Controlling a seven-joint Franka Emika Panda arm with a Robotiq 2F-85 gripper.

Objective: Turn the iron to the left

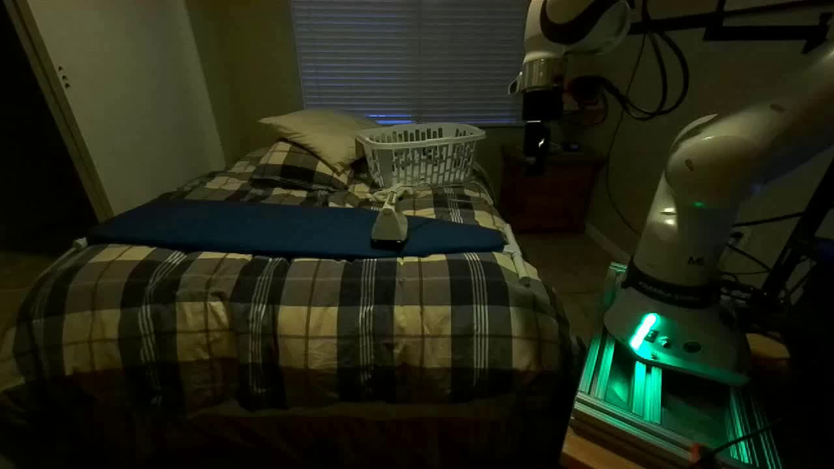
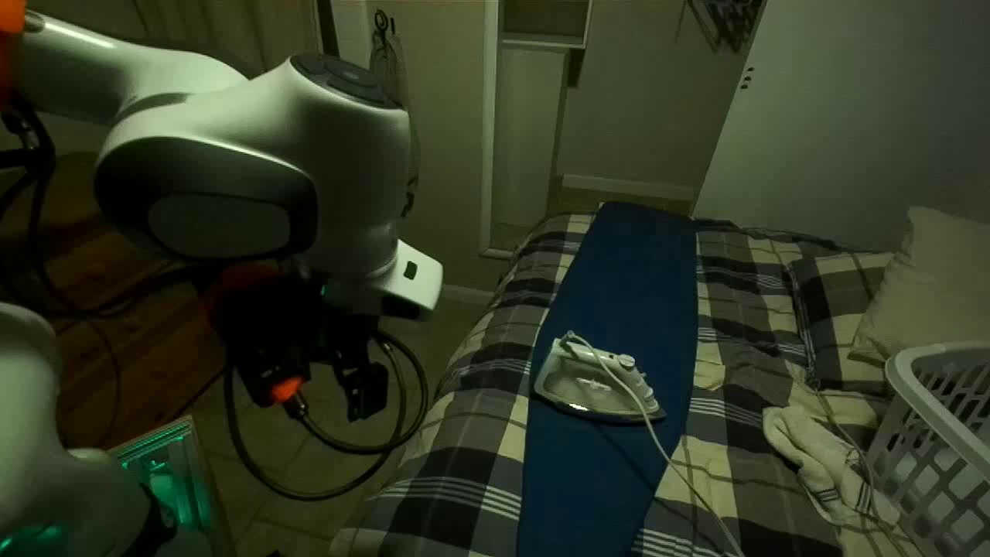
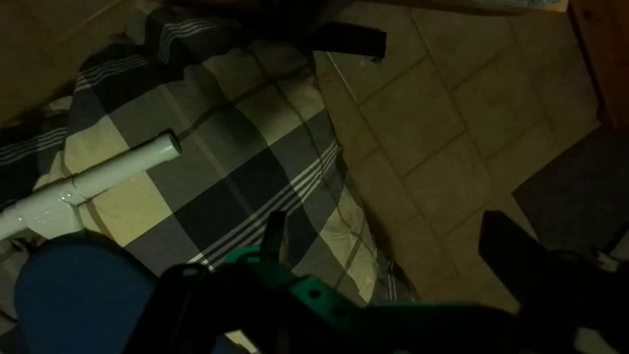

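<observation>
The iron (image 1: 389,225) is pale whitish-grey and sits on the blue ironing board (image 1: 228,228) laid across the bed. In an exterior view the iron (image 2: 592,379) shows from its side, its tip toward the basket side and its white cord running over it. My gripper (image 1: 537,159) hangs in the air beside the bed, well apart from the iron. In the wrist view the gripper (image 3: 383,216) has its fingers wide apart with nothing between them; bed edge and floor show below. The iron is out of the wrist view.
A white slatted laundry basket (image 1: 423,135) stands on the bed behind the board, with a pillow (image 1: 319,130) beside it. White cloth (image 2: 812,452) lies near the basket. A white tube (image 3: 128,164) sticks out at the board's end. A wooden nightstand (image 1: 554,195) stands beyond my gripper.
</observation>
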